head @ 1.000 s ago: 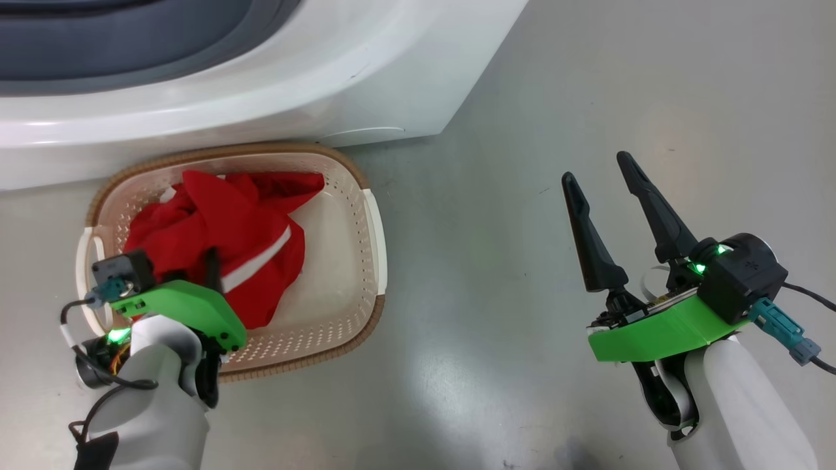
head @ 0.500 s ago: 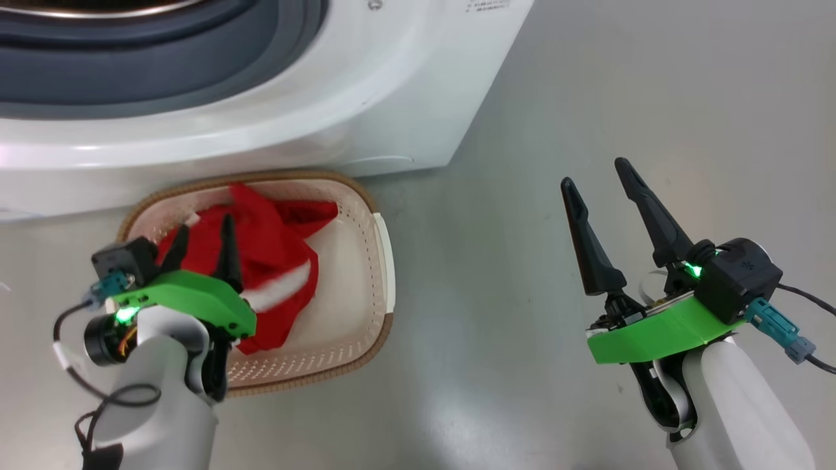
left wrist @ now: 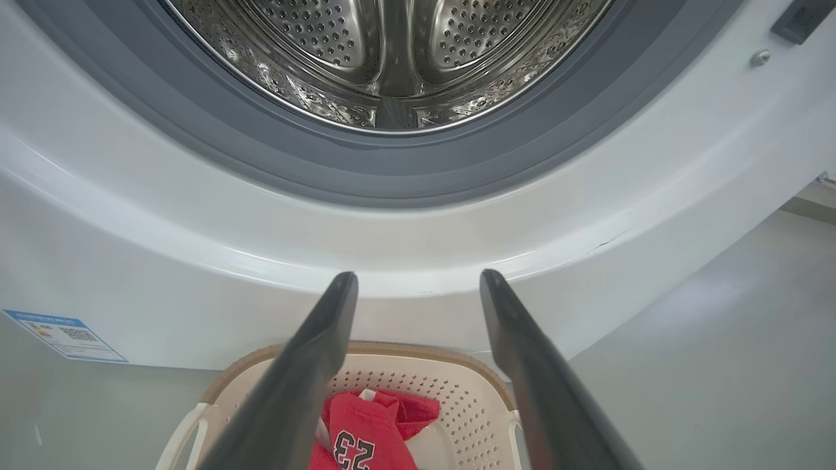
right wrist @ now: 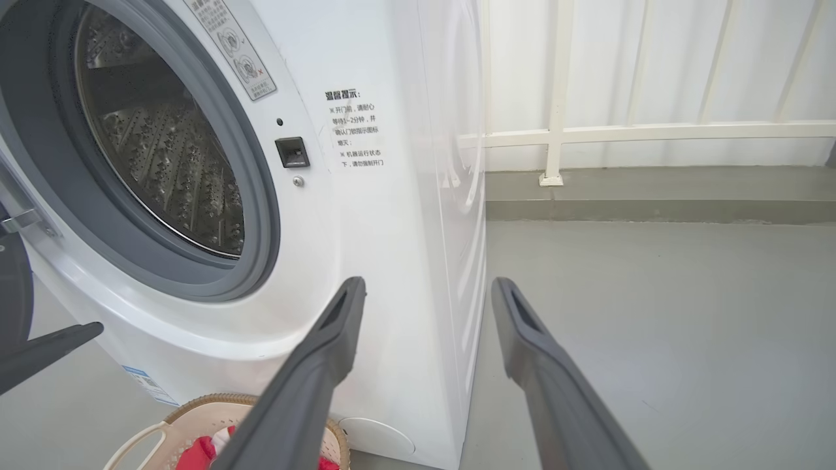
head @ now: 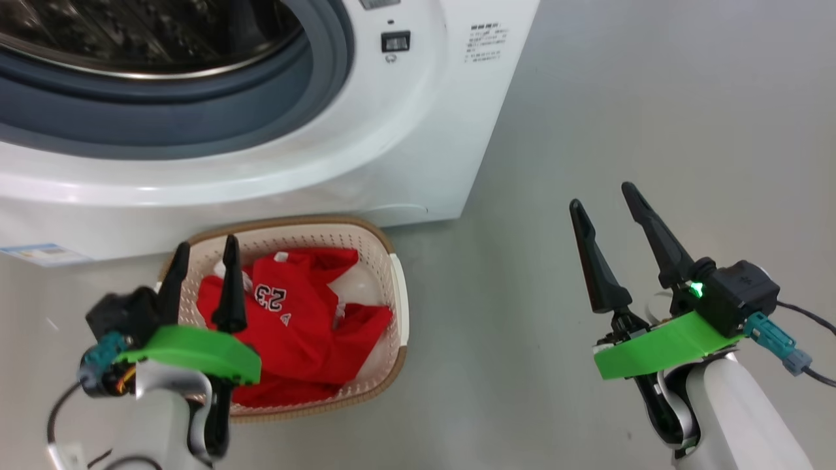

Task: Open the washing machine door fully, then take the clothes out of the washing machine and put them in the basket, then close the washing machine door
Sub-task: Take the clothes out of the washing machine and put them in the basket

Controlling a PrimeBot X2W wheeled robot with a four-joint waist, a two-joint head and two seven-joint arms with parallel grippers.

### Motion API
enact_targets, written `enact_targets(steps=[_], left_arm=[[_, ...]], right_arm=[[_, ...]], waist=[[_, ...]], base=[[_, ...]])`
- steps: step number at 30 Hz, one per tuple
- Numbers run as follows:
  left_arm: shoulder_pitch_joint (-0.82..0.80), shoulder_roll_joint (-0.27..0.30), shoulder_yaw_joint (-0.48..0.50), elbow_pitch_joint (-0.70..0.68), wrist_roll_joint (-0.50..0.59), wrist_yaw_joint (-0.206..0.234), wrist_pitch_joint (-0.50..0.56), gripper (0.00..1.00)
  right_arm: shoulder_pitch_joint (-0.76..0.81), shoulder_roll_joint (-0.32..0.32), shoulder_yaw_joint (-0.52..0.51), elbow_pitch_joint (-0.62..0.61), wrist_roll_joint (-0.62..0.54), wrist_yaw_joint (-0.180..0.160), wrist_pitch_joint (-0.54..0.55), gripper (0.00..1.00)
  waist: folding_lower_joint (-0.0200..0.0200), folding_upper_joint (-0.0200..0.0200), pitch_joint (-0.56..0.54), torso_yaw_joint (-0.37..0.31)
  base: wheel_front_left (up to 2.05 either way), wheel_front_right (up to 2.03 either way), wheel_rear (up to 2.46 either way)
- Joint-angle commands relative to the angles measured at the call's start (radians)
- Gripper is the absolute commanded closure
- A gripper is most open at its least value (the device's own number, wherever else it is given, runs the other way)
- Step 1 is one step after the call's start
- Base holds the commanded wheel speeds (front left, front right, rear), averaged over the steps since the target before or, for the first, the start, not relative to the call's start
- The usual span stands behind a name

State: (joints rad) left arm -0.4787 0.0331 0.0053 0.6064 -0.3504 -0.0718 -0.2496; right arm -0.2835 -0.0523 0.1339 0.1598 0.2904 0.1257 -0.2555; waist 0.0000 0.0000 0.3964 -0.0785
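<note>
Since the red clothes (head: 294, 320) lie in the basket (head: 398, 307) before the washer (head: 392, 143), my left gripper (head: 206, 243) and right gripper (head: 601, 196) gape empty; next I'd push the open door (right wrist: 12, 287) squarely by its rim.

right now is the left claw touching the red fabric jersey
Apart. In the left wrist view the open left claw aims at the white washing machine; the red jersey lies below.
</note>
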Motion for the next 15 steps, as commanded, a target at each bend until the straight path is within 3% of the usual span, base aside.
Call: enact_targets(steps=[1,15], left_arm=[[0.042,0.019,0.032,-0.055,0.022,0.003,-0.012,0.0],[0.268,0.017,0.04,-0.432,0.107,0.04,-0.012,0.0]], right_arm=[[0.019,0.002,0.013,-0.019,-0.001,0.005,-0.006,0.0],[0.055,0.002,-0.042,-0.007,-0.032,0.005,-0.006,0.0]], waist=[[0.0,0.0,-0.045,0.013],[0.0,0.0,-0.18,0.014]], base=[[0.0,0.0,0.0],[0.0,0.0,0.0]])
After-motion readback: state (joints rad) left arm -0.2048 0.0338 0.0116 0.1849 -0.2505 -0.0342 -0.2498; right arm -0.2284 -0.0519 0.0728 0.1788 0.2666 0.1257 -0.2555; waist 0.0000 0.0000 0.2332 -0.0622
